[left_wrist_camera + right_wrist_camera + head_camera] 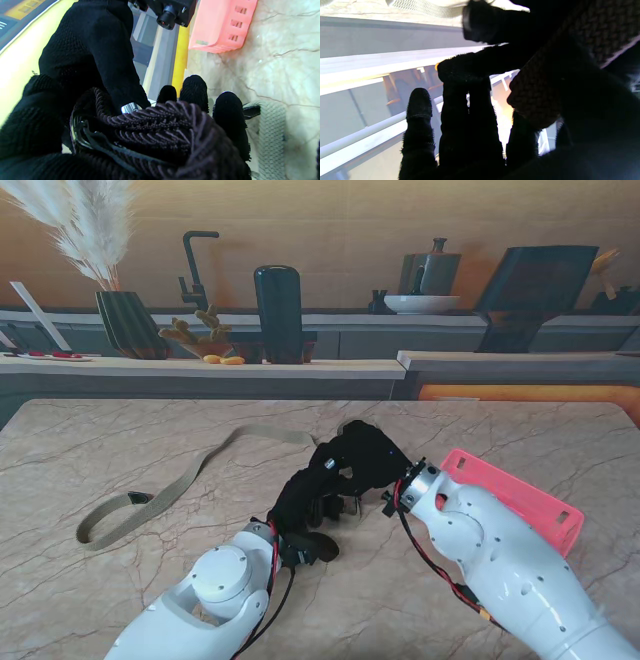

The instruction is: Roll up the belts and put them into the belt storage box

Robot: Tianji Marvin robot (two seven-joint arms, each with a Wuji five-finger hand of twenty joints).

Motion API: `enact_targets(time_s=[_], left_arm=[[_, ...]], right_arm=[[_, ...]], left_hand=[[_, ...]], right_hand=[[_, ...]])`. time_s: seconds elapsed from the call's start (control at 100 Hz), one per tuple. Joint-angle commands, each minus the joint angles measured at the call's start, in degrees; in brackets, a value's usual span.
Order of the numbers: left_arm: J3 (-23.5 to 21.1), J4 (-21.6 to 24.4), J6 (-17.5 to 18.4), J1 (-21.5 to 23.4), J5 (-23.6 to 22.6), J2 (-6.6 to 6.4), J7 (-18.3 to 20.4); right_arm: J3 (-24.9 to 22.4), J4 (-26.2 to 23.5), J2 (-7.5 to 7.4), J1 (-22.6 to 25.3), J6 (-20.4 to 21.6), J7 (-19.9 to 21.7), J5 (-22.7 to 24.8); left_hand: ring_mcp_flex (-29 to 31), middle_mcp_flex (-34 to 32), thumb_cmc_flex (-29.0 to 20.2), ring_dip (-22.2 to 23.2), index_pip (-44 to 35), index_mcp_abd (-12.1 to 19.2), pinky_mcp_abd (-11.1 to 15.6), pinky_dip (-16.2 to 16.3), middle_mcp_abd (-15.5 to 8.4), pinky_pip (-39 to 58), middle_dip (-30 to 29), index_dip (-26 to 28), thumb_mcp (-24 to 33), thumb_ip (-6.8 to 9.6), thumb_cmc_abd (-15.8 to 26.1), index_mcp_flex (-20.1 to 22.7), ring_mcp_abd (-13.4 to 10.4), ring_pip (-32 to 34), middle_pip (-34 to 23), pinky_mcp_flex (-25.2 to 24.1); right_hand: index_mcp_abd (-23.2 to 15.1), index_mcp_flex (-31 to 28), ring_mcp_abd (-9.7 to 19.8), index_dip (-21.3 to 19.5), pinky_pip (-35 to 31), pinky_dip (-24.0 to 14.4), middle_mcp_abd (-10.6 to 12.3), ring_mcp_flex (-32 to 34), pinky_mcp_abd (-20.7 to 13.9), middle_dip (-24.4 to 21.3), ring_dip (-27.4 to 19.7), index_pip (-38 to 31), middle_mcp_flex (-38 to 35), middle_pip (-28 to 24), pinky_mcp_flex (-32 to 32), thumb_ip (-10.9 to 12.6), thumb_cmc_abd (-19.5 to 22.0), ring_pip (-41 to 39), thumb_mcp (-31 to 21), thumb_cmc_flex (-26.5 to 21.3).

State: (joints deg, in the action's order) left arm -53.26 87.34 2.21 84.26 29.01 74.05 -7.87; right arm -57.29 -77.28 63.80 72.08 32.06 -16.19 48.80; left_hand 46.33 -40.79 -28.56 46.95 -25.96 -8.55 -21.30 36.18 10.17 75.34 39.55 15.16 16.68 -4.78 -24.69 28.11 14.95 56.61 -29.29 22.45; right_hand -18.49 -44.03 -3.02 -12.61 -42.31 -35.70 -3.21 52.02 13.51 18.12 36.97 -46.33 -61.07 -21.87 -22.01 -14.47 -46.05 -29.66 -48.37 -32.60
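Two hands on one dark belt, mid-frame in the stand view

Both the left hand and right hand are clamped on a dark braided belt that's partly coiled between them. Looks soft and floppy, so I'd pinch the coil's flat sides or it'll spring loose. Tan belt lies left of centre, pink box at right.

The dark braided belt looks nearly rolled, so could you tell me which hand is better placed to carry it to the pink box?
Right, probably. The pink box lies on the right, beside the right hand's forearm. Both hands grip the dark braided belt; the left hand would have to cross over.
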Motion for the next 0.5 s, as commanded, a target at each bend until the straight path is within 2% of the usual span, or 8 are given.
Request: enact_targets(time_s=[0.0,0.07,0.14,0.3,0.49], left_arm=[[-1.22,0.28,0.79,-0.3,-0.27,0.39,-0.4],[-1.46,0.4,1.23,-0.14,-0.86,0.41,-1.03],[-1.74,0.64,1.51,0.03,-1.34,0.37,-1.47],[-2.54,1.28,2.17,0.42,-3.3,0.07,-2.08],[-3.56,2.31,2.83,1.19,-4.89,-0.51,-1.78]], right_arm=[[-0.85,-1.71,0.15,2.35,-0.76,0.03,-1.14],[-2.41,-3.19,0.3,3.52,-2.48,0.33,-2.12],[-3.57,-4.19,0.47,4.41,-4.17,-0.38,-2.23],[-5.63,-6.01,0.76,6.16,-7.72,-3.25,-1.33],[-7.16,-7.29,0.63,7.43,-10.27,-6.73,2.03]], left_hand=[[-6.96,3.47,-1.46,-2.9,8.24,4.46,-0.32,-1.15,-0.08,-7.84,-4.53,0.17,-2.69,1.6,1.49,-10.51,1.09,-11.74,5.08,-6.54],[-11.64,5.47,-2.16,-6.71,8.79,5.23,-0.26,-1.38,0.05,-12.42,-7.84,0.7,-3.99,1.81,1.93,-10.33,0.41,-21.27,8.57,-9.71],[-13.54,6.24,-2.56,-8.75,8.93,5.71,-0.73,-1.36,0.19,-15.01,-9.42,1.2,-4.58,1.9,1.9,-9.62,0.46,-25.59,10.23,-11.07],[-13.77,6.33,-3.69,-9.68,9.13,6.02,-1.2,-1.31,0.19,-16.42,-10.49,1.63,-4.52,2.1,1.78,-9.02,0.36,-27.44,11.34,-11.45],[-12.98,5.06,-4.35,-9.87,8.79,6.07,-1.78,-1.26,-0.18,-16.85,-10.68,2.17,-4.12,2.2,1.59,-7.65,0.38,-27.79,11.19,-10.57]], right_hand=[[-5.32,-7.58,5.29,-2.54,-1.21,0.87,5.6,3.25,1.31,4.18,1.63,-14.61,-10.98,-12.56,0.53,1.37,5.74,-5.38,-5.6,-2.4],[-5.24,-7.7,4.92,-2.37,-1.16,0.96,5.54,3.14,1.49,4.09,1.45,-14.61,-11.0,-12.51,0.85,1.38,5.69,-5.12,-5.7,-2.47],[-5.14,-7.77,4.62,-2.25,-1.2,1.02,5.37,3.13,1.79,4.02,1.33,-14.61,-11.07,-12.48,0.96,1.43,5.48,-4.98,-5.73,-2.53],[-4.37,-8.0,3.99,-1.92,-1.21,1.21,4.89,2.95,2.22,3.9,1.18,-14.63,-11.08,-12.37,1.36,1.76,4.96,-4.89,-5.89,-2.99],[-3.99,-8.02,3.49,-1.67,-1.39,1.39,4.7,2.81,2.59,3.89,1.11,-14.61,-11.02,-12.39,1.63,2.07,4.83,-5.03,-5.76,-3.22]])
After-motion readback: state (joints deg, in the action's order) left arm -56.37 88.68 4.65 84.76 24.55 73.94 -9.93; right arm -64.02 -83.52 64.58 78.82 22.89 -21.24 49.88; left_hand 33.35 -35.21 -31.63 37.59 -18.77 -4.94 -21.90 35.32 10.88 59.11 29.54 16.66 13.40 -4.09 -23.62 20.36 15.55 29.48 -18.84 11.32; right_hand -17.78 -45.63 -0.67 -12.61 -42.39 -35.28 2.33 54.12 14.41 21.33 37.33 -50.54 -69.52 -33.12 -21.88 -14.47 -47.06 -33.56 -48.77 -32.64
